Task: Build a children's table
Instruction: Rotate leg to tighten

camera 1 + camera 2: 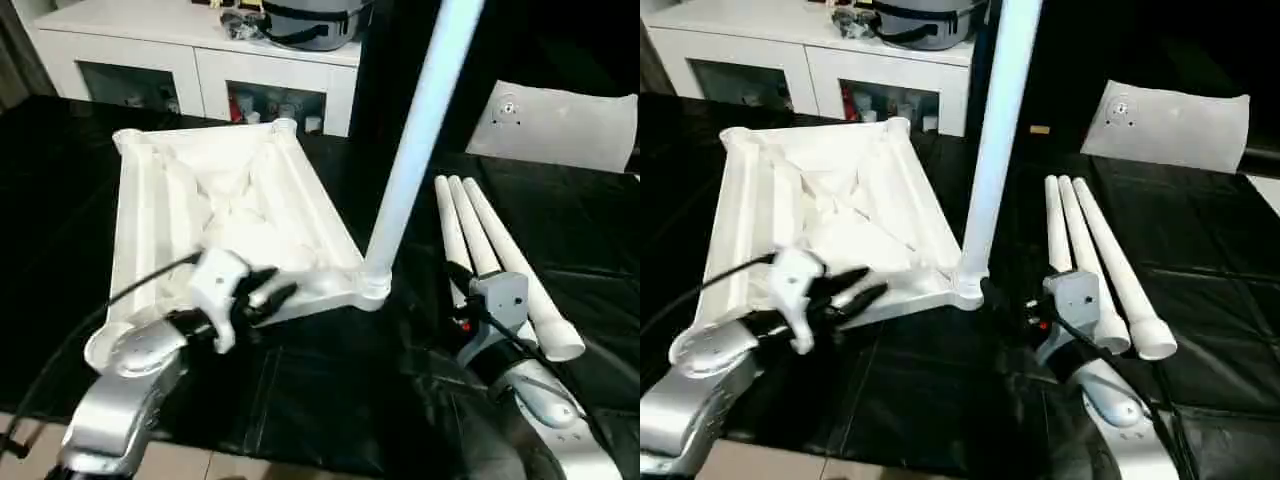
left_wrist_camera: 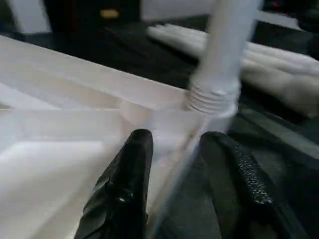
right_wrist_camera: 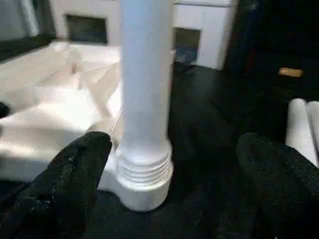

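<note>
- Children's table top (image 1: 215, 225) lies upside down, ribbed side up, on the black-covered table (image 1: 330, 400), toward its left side.
- One white leg (image 1: 420, 130) stands upright in the corner socket (image 1: 372, 285) nearest the table's middle; threads show at its base, so it may not be fully seated.
- Three loose legs (image 1: 495, 260) lie side by side toward the right edge, beside the right end effector.
- Left end effector (image 1: 268, 292) reaches in low from the near left, forearm angled toward the socketed corner. Its black fingers (image 2: 127, 179) are parted a little and straddle the top's near rim, pinching nothing.
- Right end effector (image 3: 174, 164) points level at the base of the standing leg, fingers spread wide either side and clear of it.
- Risk: with neither end effector gripping, a nudge to the rim could tip the tall leg or shift the top.
- Risk: closing on the leg off-centre could lever it out of its socket or cross the threads.
- A whitish chair back stands at the far right corner.
</note>
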You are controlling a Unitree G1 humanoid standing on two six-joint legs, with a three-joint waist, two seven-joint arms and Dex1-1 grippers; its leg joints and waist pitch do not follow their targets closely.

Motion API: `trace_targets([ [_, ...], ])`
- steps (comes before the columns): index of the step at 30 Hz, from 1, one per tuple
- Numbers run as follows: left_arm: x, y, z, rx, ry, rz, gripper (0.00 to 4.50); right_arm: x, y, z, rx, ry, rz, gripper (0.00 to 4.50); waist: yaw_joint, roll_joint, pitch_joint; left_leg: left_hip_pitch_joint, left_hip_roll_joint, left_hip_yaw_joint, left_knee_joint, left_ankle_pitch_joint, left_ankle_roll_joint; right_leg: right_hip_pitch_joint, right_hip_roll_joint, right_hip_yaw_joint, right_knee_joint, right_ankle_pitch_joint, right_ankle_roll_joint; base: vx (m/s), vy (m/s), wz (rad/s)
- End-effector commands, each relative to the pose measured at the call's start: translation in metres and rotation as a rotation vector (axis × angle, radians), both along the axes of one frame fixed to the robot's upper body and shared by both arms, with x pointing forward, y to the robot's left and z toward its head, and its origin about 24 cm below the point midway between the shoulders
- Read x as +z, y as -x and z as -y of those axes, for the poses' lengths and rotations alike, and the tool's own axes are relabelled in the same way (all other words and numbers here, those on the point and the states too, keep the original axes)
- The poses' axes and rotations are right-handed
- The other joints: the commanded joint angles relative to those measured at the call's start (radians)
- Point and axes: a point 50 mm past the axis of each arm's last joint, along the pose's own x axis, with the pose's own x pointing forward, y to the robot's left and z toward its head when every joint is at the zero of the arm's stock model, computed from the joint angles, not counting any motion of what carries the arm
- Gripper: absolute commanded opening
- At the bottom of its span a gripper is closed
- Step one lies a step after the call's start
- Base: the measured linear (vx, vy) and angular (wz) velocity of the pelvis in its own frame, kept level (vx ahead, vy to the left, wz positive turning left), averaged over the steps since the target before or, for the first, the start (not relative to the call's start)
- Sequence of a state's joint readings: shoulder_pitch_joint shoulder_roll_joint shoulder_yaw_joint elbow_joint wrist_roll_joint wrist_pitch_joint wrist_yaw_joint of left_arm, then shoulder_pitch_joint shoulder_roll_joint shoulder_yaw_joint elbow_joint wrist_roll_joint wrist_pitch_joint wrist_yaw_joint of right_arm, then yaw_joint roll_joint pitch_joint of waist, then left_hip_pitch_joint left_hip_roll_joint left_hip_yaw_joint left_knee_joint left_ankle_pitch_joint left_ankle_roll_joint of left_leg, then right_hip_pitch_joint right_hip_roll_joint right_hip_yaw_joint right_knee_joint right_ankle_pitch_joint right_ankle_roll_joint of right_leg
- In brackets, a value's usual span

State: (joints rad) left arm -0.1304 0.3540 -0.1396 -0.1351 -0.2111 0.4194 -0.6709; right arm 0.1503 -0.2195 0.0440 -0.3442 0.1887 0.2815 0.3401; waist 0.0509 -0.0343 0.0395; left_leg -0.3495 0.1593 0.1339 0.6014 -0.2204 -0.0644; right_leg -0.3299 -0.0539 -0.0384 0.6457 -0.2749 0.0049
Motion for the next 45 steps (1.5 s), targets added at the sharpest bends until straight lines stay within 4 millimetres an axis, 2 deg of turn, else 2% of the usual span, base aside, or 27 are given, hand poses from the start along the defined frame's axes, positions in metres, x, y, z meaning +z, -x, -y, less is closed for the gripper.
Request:
trace_targets([
  [1,-0.005,-0.009,0.011,-0.087,-0.065,-0.032,1.83,-0.002,-0.003,0.001,0.025,0.032,-0.025,4.5,0.002,0.0,-0.027,0.006,0.062,-0.011,-0.086,-0.221,-0.006,0.002,-0.086,0.058,-0.114,-0.278,-0.12,0.0,0.0,0.0],
  [3,-0.008,-0.016,0.016,-0.117,-0.1,-0.042,1.83,-0.002,-0.004,0.002,0.036,0.036,-0.027,4.5,0.005,0.004,-0.028,0.007,0.064,-0.008,-0.089,-0.226,-0.01,0.001,-0.087,0.055,-0.112,-0.27,-0.124,0.0,0.0,0.0],
  [6,-0.011,-0.022,0.02,-0.148,-0.134,-0.06,1.83,-0.001,-0.005,0.002,0.056,0.045,-0.031,4.5,0.006,0.003,-0.034,0.004,0.064,-0.007,-0.089,-0.216,-0.008,0.003,-0.084,0.053,-0.104,-0.195,-0.133,0.0,0.0,0.0],
  [7,-0.013,-0.028,0.021,-0.158,-0.161,-0.07,1.83,-0.001,-0.005,0.002,0.074,0.053,-0.035,4.5,0.005,0.002,-0.034,0.0,0.066,-0.006,-0.089,-0.196,-0.001,0.005,-0.086,0.053,-0.101,-0.148,-0.145,0.0,0.0,0.0],
  [8,-0.013,-0.03,0.022,-0.16,-0.171,-0.072,1.83,-0.001,-0.005,0.002,0.079,0.055,-0.037,4.5,0.005,0.002,-0.034,-0.001,0.064,-0.005,-0.089,-0.189,0.001,0.005,-0.084,0.053,-0.102,-0.138,-0.145,0.0,0.0,0.0],
  [9,-0.014,-0.035,0.021,-0.159,-0.192,-0.081,1.83,-0.001,-0.005,0.002,0.099,0.057,-0.043,4.5,0.007,0.005,-0.041,0.002,0.066,-0.005,-0.084,-0.167,0.006,0.007,-0.086,0.052,-0.095,-0.082,-0.156,0.0,0.0,0.0],
  [13,-0.014,-0.04,0.021,-0.166,-0.205,-0.112,1.83,-0.002,-0.003,0.001,0.121,0.059,-0.051,4.5,0.009,0.0,-0.046,-0.008,0.063,-0.001,-0.075,-0.061,0.046,0.017,-0.087,0.049,-0.08,0.101,-0.191,0.0,0.0,0.0],
  [14,-0.014,-0.04,0.021,-0.166,-0.205,-0.112,1.83,-0.002,-0.003,0.001,0.121,0.059,-0.051,4.5,0.011,0.0,-0.047,-0.007,0.064,-0.001,-0.074,-0.052,0.05,0.016,-0.088,0.049,-0.079,0.115,-0.195,0.0,0.0,0.0],
  [16,-0.016,-0.041,0.02,-0.187,-0.219,-0.158,2.01,-0.003,-0.003,0.002,0.116,0.065,-0.054,4.5,0.012,0.003,-0.053,-0.008,0.064,0.001,-0.068,-0.005,0.069,0.016,-0.085,0.048,-0.07,0.201,-0.214,0.0,0.0,0.0],
  [17,-0.017,-0.042,0.021,-0.2,-0.221,-0.176,2.01,-0.003,-0.003,0.003,0.112,0.067,-0.055,4.5,0.013,0.008,-0.051,-0.008,0.063,0.001,-0.068,-0.007,0.072,0.014,-0.085,0.047,-0.07,0.205,-0.218,0.0,0.0,0.0],
  [19,-0.017,-0.043,0.021,-0.209,-0.221,-0.188,2.15,-0.003,-0.003,0.003,0.111,0.069,-0.056,4.5,0.012,0.006,-0.045,-0.007,0.064,0.002,-0.073,-0.064,0.065,0.012,-0.086,0.046,-0.078,0.139,-0.222,0.0,0.0,0.0],
  [20,-0.018,-0.045,0.021,-0.203,-0.225,-0.193,2.36,-0.003,-0.003,0.004,0.11,0.07,-0.057,4.5,0.013,0.011,-0.043,-0.005,0.067,0.0,-0.076,-0.101,0.053,0.012,-0.088,0.046,-0.081,0.087,-0.223,0.0,0.0,0.0],
  [21,-0.018,-0.046,0.021,-0.199,-0.227,-0.194,2.41,-0.003,-0.003,0.004,0.11,0.071,-0.057,4.5,0.012,0.008,-0.041,-0.004,0.068,0.001,-0.078,-0.126,0.044,0.011,-0.089,0.048,-0.087,0.04,-0.22,0.0,0.0,0.0],
  [22,-0.018,-0.048,0.02,-0.194,-0.241,-0.184,2.46,-0.004,-0.002,0.004,0.111,0.071,-0.059,4.5,0.012,0.011,-0.039,-0.004,0.068,0.001,-0.081,-0.147,0.035,0.01,-0.088,0.048,-0.091,0.002,-0.216,0.0,0.0,0.0],
  [23,-0.018,-0.051,0.02,-0.191,-0.25,-0.181,2.46,-0.004,-0.002,0.003,0.112,0.074,-0.061,4.5,0.012,0.013,-0.038,-0.003,0.069,0.0,-0.082,-0.161,0.027,0.009,-0.09,0.049,-0.092,-0.027,-0.213,0.0,0.0,0.0],
  [25,-0.018,-0.052,0.02,-0.194,-0.255,-0.179,2.26,-0.005,-0.002,0.003,0.114,0.077,-0.063,4.5,0.012,0.01,-0.038,-0.003,0.069,0.0,-0.083,-0.172,0.022,0.009,-0.09,0.05,-0.095,-0.05,-0.207,0.0,0.0,0.0],
  [26,-0.017,-0.054,0.019,-0.196,-0.26,-0.179,2.15,-0.006,-0.001,0.002,0.122,0.087,-0.072,4.5,0.014,0.015,-0.038,-0.003,0.069,0.0,-0.084,-0.173,0.019,0.008,-0.091,0.05,-0.095,-0.059,-0.205,0.0,0.0,0.0],
  [27,-0.017,-0.055,0.019,-0.202,-0.261,-0.181,2.13,-0.007,0.0,0.002,0.125,0.09,-0.075,4.5,0.014,0.013,-0.038,-0.004,0.068,0.001,-0.083,-0.167,0.018,0.008,-0.09,0.051,-0.097,-0.056,-0.201,0.0,0.0,0.0],
  [37,-0.016,-0.056,0.023,-0.32,-0.337,-0.186,1.19,-0.007,0.0,0.002,0.137,0.109,-0.078,4.5,0.015,0.015,-0.04,-0.006,0.07,0.0,-0.083,-0.134,0.027,0.009,-0.092,0.05,-0.09,0.024,-0.213,0.0,0.0,0.0],
  [42,-0.013,-0.059,0.027,-0.365,-0.361,-0.175,0.84,-0.007,-0.001,0.003,0.144,0.122,-0.076,4.5,0.016,0.016,-0.036,-0.004,0.072,0.0,-0.088,-0.179,0.019,0.006,-0.095,0.052,-0.098,-0.054,-0.21,0.0,0.0,0.0],
  [44,-0.012,-0.061,0.027,-0.374,-0.371,-0.173,0.77,-0.007,-0.002,0.004,0.149,0.128,-0.077,4.5,0.017,0.016,-0.036,-0.005,0.072,0.0,-0.088,-0.169,0.019,0.007,-0.095,0.052,-0.097,-0.046,-0.211,0.0,0.0,0.0],
  [45,-0.012,-0.061,0.027,-0.374,-0.371,-0.173,0.53,-0.007,-0.002,0.004,0.149,0.128,-0.077,4.5,0.017,0.017,-0.035,-0.006,0.072,-0.001,-0.088,-0.167,0.02,0.007,-0.096,0.052,-0.097,-0.042,-0.213,0.0,0.0,0.0],
])
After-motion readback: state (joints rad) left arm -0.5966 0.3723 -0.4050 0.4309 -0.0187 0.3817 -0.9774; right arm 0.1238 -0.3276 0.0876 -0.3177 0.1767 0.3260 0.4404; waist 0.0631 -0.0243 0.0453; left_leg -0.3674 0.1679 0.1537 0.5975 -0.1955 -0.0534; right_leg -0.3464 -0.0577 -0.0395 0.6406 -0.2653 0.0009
